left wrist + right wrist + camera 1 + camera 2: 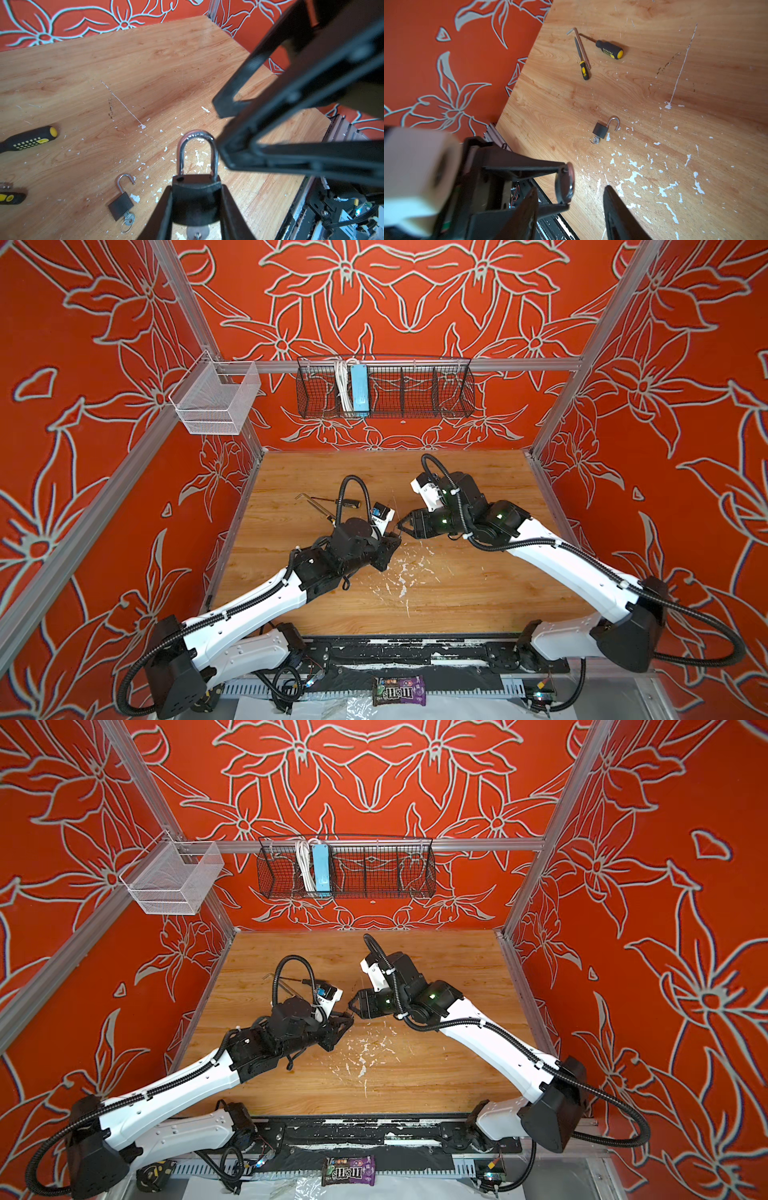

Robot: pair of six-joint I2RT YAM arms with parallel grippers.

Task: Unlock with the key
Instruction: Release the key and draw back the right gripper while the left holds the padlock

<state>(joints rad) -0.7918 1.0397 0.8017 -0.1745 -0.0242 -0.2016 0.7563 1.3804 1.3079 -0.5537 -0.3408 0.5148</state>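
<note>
Right now your left gripper (197,188) is clamping the padlock (196,205) by its body, off the table (145,62), leaving the key (197,230) underneath reachable. Your right gripper (222,132) is hovering alongside, jaws apart and empty, close to the shackle.
</note>
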